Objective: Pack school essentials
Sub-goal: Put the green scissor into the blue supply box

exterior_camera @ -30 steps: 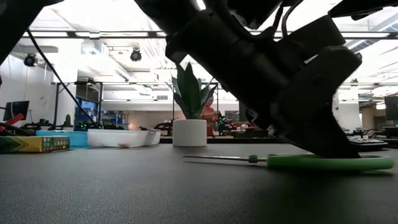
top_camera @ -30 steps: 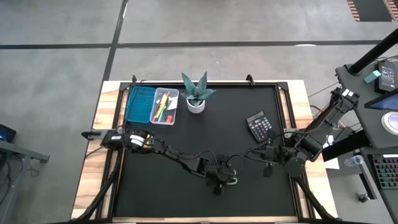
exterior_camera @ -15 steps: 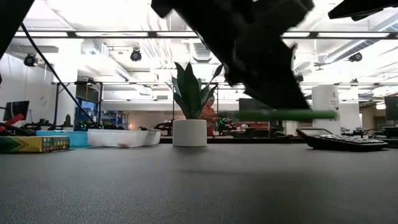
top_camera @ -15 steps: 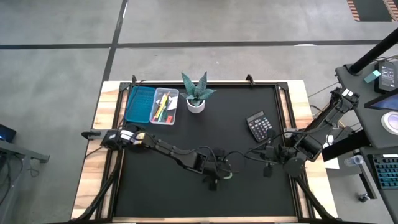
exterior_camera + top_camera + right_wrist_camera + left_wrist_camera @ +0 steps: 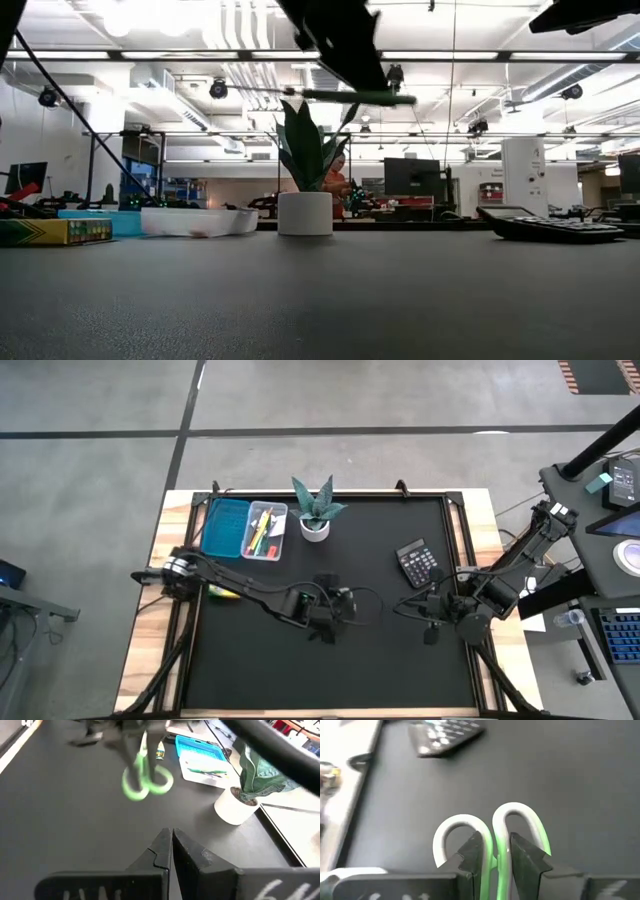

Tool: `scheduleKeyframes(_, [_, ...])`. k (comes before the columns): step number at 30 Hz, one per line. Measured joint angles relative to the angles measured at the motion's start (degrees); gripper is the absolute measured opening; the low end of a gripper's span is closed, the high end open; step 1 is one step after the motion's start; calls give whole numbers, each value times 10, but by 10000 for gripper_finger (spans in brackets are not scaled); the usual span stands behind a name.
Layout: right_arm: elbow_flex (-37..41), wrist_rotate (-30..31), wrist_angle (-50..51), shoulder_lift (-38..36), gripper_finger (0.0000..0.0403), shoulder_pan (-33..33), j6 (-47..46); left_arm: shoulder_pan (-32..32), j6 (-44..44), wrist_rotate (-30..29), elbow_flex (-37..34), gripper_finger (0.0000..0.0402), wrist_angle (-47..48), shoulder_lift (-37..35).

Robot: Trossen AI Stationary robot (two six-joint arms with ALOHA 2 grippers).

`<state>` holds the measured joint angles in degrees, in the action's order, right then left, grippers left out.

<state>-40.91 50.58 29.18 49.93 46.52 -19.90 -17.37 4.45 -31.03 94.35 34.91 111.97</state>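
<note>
The green-handled scissors (image 5: 520, 822) are up in the air in my left gripper (image 5: 496, 842), which is shut on them over the table's middle (image 5: 328, 615). The low view shows them level (image 5: 355, 97), high above the plant. A clear tray (image 5: 264, 532) with pens and pencils lies on the table near the far left corner, next to a blue lid (image 5: 226, 527). The yellow crayon box (image 5: 50, 232) rests flat on the left side. My right gripper (image 5: 171, 845) is shut and waits high at the table's right (image 5: 432, 625), touching nothing. My left gripper pinches the scissors between its two fingers (image 5: 475, 855) at the neck where the two handle loops meet (image 5: 496, 862). Both loops (image 5: 462, 827) stick out past the fingertips. The scissors are lifted clear and lie level, with the thin blades (image 5: 270, 92) pointing away from the handles.
A spiky plant in a white pot (image 5: 316, 515) stands at the far middle. A black calculator (image 5: 417, 563) lies on the right half. The black mat (image 5: 250, 660) is bordered by wooden strips on the left and right.
My left gripper has risen from the table's near middle with the scissors, moving toward the far edge and somewhat left. The scissors lay flat on the mat a second ago and now hang clear, well above the table and still level.
</note>
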Motion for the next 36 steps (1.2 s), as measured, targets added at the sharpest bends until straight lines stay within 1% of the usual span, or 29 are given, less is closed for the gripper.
scheduleKeyframes(3, [0,0,3,0,9,0,0,2,22,-36,-35,57,4,-40])
scheduleKeyframes(5, [0,0,5,0,9,0,0,5,42,-47,-66,57,2,-73])
scheduleKeyframes(12, [0,0,6,-1,9,0,4,27,141,-125,-192,57,2,-201])
scheduleKeyframes(17, [0,0,6,-6,9,0,14,78,223,-162,-278,57,2,-296])
scheduleKeyframes(20, [0,4,5,-14,9,0,25,125,264,-186,-319,57,1,-343])
scheduleKeyframes(22, [0,5,5,-20,9,0,31,160,297,-212,-340,57,1,-366])
scheduleKeyframes(24, [0,5,4,-26,9,0,41,199,312,-221,-357,57,-2,-383])
scheduleKeyframes(27, [0,5,3,-36,9,0,60,257,327,-213,-370,57,-15,-387])
scheduleKeyframes(31, [0,7,1,-49,9,0,74,326,328,-209,-371,57,-25,-369])
scheduleKeyframes(36, [0,9,6,-53,9,0,73,383,329,-205,-377,57,-87,-337])
